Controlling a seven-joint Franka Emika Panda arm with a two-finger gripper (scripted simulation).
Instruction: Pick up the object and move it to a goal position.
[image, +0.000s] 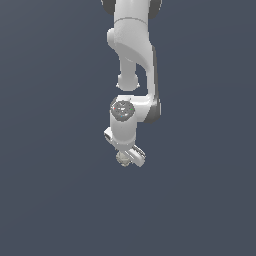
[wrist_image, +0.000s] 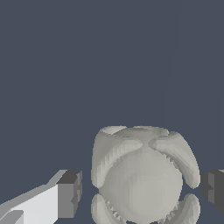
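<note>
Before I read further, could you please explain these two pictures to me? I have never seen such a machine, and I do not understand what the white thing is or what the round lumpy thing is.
Both pictures are simulator renders of one moment. The exterior view shows a white robot arm reaching down over a plain dark surface. At its end is a gripper, a two-fingered clamp. The wrist view comes from a camera on the arm's wrist, looking along the fingers. The lumpy grey-beige ball sits between them. A small gap shows on the left side, so the gripper looks open and nothing is held yet. Whether the ball rests on the surface cannot be told.
</note>
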